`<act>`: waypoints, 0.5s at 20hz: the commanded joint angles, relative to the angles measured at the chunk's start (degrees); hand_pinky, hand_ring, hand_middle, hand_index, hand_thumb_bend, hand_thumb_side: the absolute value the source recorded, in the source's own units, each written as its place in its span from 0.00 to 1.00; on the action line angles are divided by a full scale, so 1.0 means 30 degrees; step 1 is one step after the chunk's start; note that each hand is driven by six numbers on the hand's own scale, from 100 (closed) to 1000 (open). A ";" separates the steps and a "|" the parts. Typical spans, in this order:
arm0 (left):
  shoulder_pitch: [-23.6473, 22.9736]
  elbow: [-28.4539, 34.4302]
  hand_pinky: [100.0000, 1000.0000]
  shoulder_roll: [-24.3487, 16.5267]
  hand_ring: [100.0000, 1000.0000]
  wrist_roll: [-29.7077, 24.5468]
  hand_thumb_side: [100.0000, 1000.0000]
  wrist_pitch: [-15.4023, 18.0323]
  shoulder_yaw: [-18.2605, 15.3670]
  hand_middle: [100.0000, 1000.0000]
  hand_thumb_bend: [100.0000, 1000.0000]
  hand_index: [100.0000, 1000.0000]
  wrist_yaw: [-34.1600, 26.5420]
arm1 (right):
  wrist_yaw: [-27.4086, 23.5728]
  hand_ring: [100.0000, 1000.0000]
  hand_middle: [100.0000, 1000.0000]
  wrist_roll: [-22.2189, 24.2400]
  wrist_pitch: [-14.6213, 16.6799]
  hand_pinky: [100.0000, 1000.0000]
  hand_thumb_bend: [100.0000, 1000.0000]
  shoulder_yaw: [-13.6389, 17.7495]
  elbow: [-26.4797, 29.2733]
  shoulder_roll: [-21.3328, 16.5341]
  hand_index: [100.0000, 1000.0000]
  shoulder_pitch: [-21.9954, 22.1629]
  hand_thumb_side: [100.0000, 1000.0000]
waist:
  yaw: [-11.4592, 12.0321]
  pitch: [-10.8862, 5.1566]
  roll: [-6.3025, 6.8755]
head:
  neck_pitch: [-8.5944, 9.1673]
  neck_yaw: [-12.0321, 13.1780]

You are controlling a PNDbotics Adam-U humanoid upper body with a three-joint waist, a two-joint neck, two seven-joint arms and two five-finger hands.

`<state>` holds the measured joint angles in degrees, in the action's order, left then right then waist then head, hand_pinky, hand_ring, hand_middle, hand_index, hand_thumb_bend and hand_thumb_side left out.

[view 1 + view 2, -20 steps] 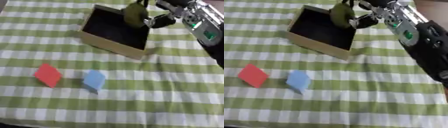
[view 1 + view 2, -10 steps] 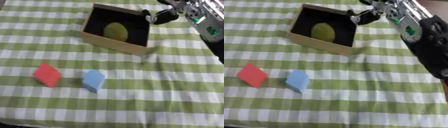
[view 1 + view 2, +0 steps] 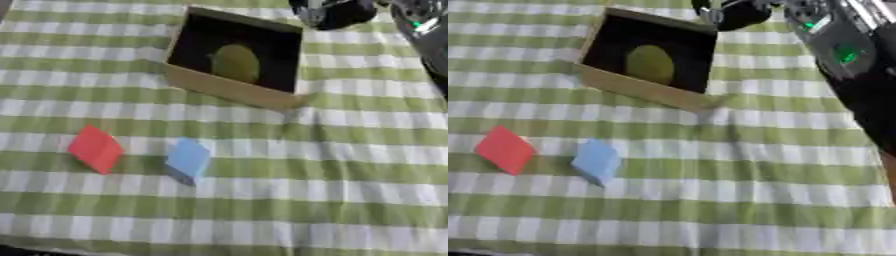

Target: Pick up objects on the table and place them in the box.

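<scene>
On the green-white checked cloth [image 3: 350, 165], a red flat block [image 3: 94, 148] & light-blue flat block [image 3: 188, 158] lie near each other, further back a yellow-green rounded obj [image 3: 234, 62] sits inside the tan open box [image 3: 229, 90], w/ the black right hand [image 3: 737, 12] just past its far corner, holding nothing, finger state can't tell.

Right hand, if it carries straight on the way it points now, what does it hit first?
Likely nothing; the right hand points left, level and well above the box, though depth is unclear.
</scene>
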<state>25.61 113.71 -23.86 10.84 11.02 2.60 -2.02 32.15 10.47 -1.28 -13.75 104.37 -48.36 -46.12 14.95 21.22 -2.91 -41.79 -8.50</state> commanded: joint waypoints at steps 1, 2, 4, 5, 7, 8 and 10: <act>0.0661 0.0295 0.81 -0.2045 0.75 -0.0558 0.57 -0.0565 -0.0003 0.76 0.17 0.90 0.1541 | -0.1883 0.89 0.64 -0.2366 -0.1117 0.88 0.00 0.1592 0.2898 -0.2025 0.89 0.1041 0.00 | -0.0108 -0.0526 0.0207 | -0.0162 0.0184; 0.0947 0.0295 0.81 -0.2890 0.75 -0.0886 0.56 -0.0754 0.0042 0.75 0.18 0.89 0.2282 | -0.2433 0.89 0.64 -0.3359 -0.1118 0.88 0.00 0.2032 0.3157 -0.2510 0.89 0.1766 0.00 | -0.0209 -0.0545 0.0270 | -0.0200 0.0257; 0.1516 0.0295 0.81 -0.4443 0.76 -0.1581 0.53 -0.1113 0.0201 0.75 0.21 0.89 0.3627 | -0.3398 0.89 0.63 -0.5412 -0.0619 0.88 0.00 0.2915 0.3346 -0.3331 0.89 0.3317 0.00 | -0.0395 -0.0551 0.0399 | -0.0248 0.0318; 0.1768 0.0295 0.81 -0.5066 0.76 -0.1966 0.52 -0.1266 0.0288 0.75 0.23 0.89 0.4221 | -0.3781 0.89 0.63 -0.6323 -0.0273 0.88 0.00 0.3310 0.3377 -0.3633 0.88 0.4030 0.05 | -0.0461 -0.0545 0.0450 | -0.0268 0.0305; 0.2278 0.0234 0.82 -0.6692 0.77 -0.3239 0.54 -0.1546 0.0605 0.75 0.27 0.90 0.5525 | -0.4344 0.88 0.63 -0.8095 0.0333 0.87 0.00 0.4295 0.3399 -0.4005 0.88 0.5494 0.03 | -0.0688 -0.0523 0.0612 | -0.0338 0.0318; 0.2513 0.0127 0.82 -0.7514 0.77 -0.4096 0.55 -0.1677 0.0829 0.75 0.29 0.90 0.6119 | -0.4477 0.88 0.63 -0.8949 0.0619 0.87 0.00 0.4831 0.3403 -0.4092 0.87 0.6177 0.01 | -0.0797 -0.0509 0.0697 | -0.0362 0.0339; 0.2860 -0.0080 0.83 -0.9031 0.78 -0.5833 0.56 -0.1664 0.1291 0.76 0.34 0.91 0.7145 | -0.4479 0.88 0.63 -1.0324 0.1013 0.87 0.00 0.5760 0.3405 -0.4097 0.87 0.7321 0.00 | -0.1000 -0.0473 0.0873 | -0.0345 0.0377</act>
<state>33.34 113.31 -46.37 -3.93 6.18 6.15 17.34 19.38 -17.72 1.02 0.97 113.48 -58.22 -23.93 11.86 21.20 -0.96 -42.75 -7.59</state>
